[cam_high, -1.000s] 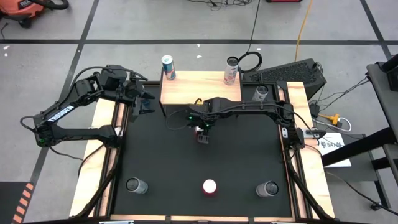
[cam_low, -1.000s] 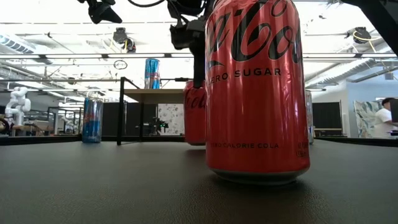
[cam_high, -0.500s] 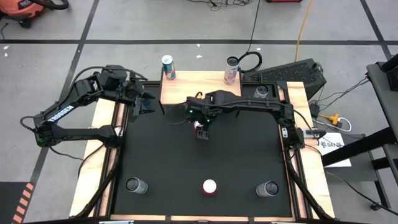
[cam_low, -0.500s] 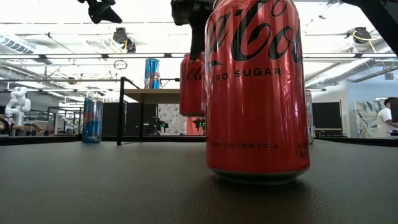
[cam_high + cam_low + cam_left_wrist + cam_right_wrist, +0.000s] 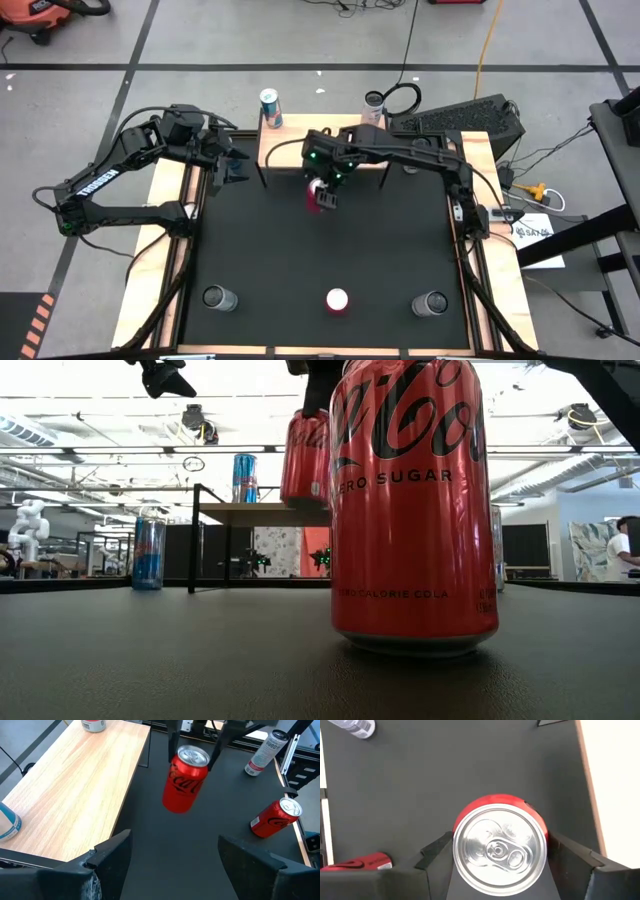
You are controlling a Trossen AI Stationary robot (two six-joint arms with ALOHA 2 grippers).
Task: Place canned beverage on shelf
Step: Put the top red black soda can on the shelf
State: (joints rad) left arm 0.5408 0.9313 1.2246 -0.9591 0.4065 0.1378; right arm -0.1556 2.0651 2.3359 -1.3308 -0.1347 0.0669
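Right pincer (image 5: 322, 190) clamped on a red cola can (image 5: 320, 196) near its top rim, fingers (image 5: 434, 854) pressed to either side; can lifted clear of the black tabletop (image 5: 380, 250), hanging slightly tilted just in front of the shelf (image 5: 322, 140). Shelf carries a blue can (image 5: 270, 108) at one back corner and a pale can (image 5: 373, 108) at the other, apparently near its edge. Left pincer (image 5: 237, 165) spread open and empty, beside the shelf's left end.
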